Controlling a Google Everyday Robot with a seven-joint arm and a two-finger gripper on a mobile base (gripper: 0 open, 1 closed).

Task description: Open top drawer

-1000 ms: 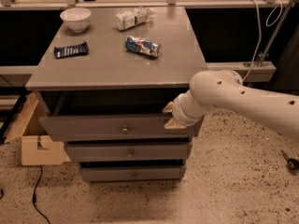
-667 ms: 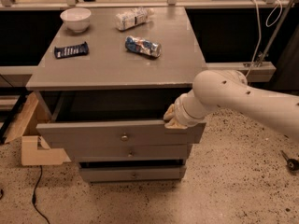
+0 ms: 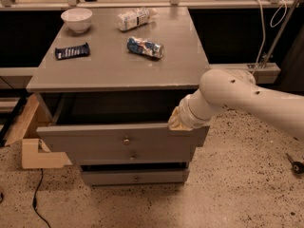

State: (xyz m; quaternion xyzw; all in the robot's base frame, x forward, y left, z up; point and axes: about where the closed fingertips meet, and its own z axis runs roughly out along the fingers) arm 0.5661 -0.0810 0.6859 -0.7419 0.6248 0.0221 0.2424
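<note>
At the front of the camera view stands a grey wooden desk [image 3: 109, 70] with a flat, matt top and three drawers stacked below it. The top drawer [image 3: 85, 139], widest and tallest of the three, stands drawn out from the body, so a dark gap shows behind its flat front. One small round brass knob [image 3: 126, 140] sits at its centre. Below it, the mid-sized drawer [image 3: 156, 156] and the narrowest drawer [image 3: 109, 177] lie further back, each with its own small knob.

A smooth white arm [image 3: 247, 96], rounded and dotted with small holes, reaches in from the right. Its cream-coloured tool [image 3: 178, 122] rests at the upper right corner of the top drawer's front, touching the edge. Whether it grips that edge, or how wide it stands, cannot be told.

On the desk top lie a round white bowl [image 3: 76, 19], a dark flat wrapped bar [image 3: 72, 51], a crumpled blue-and-silver drink can and a pale plastic bottle [image 3: 135, 18] on its side.

An open cardboard box [image 3: 38, 155] sits on the speckled floor [image 3: 237, 189] at the left, just beside the desk, near a thin black cable [image 3: 35, 201].
</note>
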